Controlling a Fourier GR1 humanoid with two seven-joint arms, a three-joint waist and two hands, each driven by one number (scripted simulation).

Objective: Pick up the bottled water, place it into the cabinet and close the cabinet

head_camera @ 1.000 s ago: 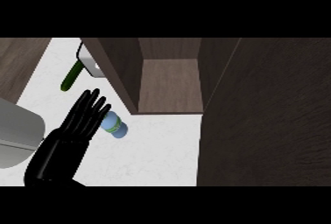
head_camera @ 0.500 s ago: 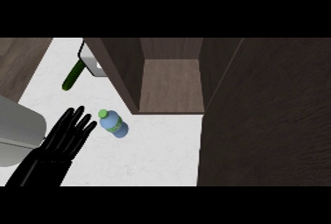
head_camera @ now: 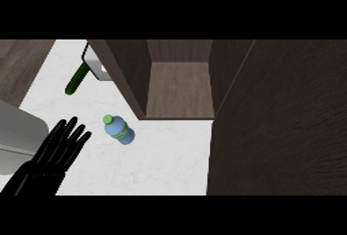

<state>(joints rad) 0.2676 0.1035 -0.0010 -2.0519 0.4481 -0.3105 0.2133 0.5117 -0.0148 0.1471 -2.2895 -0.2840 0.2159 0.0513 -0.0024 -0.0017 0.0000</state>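
Observation:
The bottled water (head_camera: 119,130), pale blue with a green cap and green label, stands on the white counter (head_camera: 156,160) just left of the cabinet's front. The cabinet (head_camera: 180,89) is open, and its brown inner shelf holds nothing. Its dark door (head_camera: 278,119) fills the right side of the view. My left hand (head_camera: 58,151) is at the lower left with straight fingers, a short gap left of the bottle and not touching it. The right hand does not show.
A green cucumber (head_camera: 76,79) lies on the counter at the upper left, beside a white object (head_camera: 100,69) partly hidden by the cabinet's side wall. A grey appliance (head_camera: 17,131) stands at the left edge. Dark wood (head_camera: 20,64) borders the counter's upper left.
My left hand has pulled back down and to the left, away from the bottle. It overlapped the bottle a second ago and is apart from it now. The bottle has stayed in place.

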